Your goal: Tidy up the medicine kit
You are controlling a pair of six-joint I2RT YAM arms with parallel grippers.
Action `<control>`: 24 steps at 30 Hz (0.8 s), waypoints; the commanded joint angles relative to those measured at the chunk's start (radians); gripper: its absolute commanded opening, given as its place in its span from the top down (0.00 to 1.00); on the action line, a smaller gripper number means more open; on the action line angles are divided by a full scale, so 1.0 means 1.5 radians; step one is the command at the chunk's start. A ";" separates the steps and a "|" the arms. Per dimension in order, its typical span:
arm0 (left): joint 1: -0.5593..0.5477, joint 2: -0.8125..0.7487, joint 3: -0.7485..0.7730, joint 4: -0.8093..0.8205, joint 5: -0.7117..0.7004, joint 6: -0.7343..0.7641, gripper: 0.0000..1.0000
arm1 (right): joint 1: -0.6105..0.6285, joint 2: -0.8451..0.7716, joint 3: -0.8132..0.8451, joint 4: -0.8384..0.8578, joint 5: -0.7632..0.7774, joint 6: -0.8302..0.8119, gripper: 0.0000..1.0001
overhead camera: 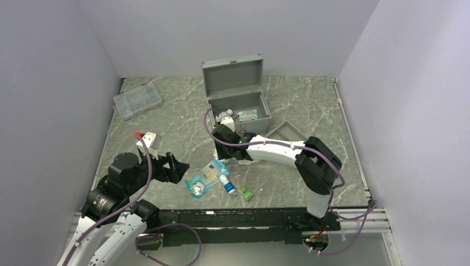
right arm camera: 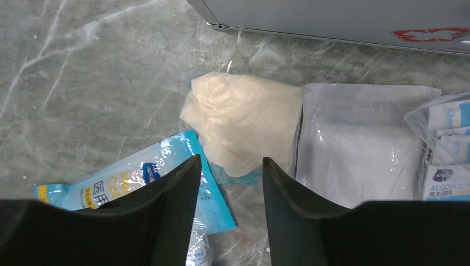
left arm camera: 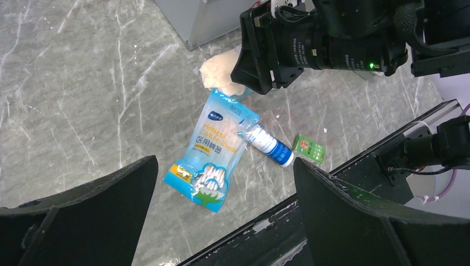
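**Reaching right arm low over a glove packet, kit open at the far side**

On the grey marble table (overhead camera: 166,122) the medicine kit (overhead camera: 235,91) stands at the far middle. Its lid is raised upright and some packets lie inside.

The right arm rises from its base at the near right edge, bends at the elbow and stretches to the left, across the front of the kit. Its wrist is low over the table. The right gripper (right arm camera: 230,160) points down at a cream glove packet (right arm camera: 244,122). Its two fingers stand partly apart and nothing is clamped between them.

The left arm is folded near its base at the near left, with the forearm turned toward the middle. The left gripper (overhead camera: 180,168) is spread fully wide, holds nothing and looks down at the loose items.

A clear compartment box (overhead camera: 137,100) lies at the far left. A shallow grey tray (overhead camera: 285,131) lies just right of the kit.

Beside the glove packet are a clear gauze packet (right arm camera: 360,149) and a bag of alcohol pads (right arm camera: 449,160). Nearer the arms lie a blue cotton swab bag (left arm camera: 213,149), a small white and blue tube (left arm camera: 271,147) touching it, and a little green packet (left arm camera: 308,148).
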 commanded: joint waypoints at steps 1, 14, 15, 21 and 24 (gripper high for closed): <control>-0.003 0.000 0.006 0.018 -0.002 0.000 0.01 | -0.001 0.008 0.021 0.026 0.032 0.013 0.55; -0.003 0.002 0.006 0.018 0.001 0.001 0.01 | -0.001 0.057 0.010 0.059 0.060 0.028 0.61; -0.003 0.002 0.006 0.019 0.002 0.001 0.01 | -0.001 0.060 0.008 0.060 0.061 0.030 0.61; -0.003 0.003 0.006 0.019 0.002 0.001 0.00 | -0.001 0.079 0.001 0.063 0.064 0.036 0.62; -0.003 0.002 0.005 0.019 0.002 0.001 0.01 | -0.002 0.084 -0.005 0.068 0.061 0.036 0.68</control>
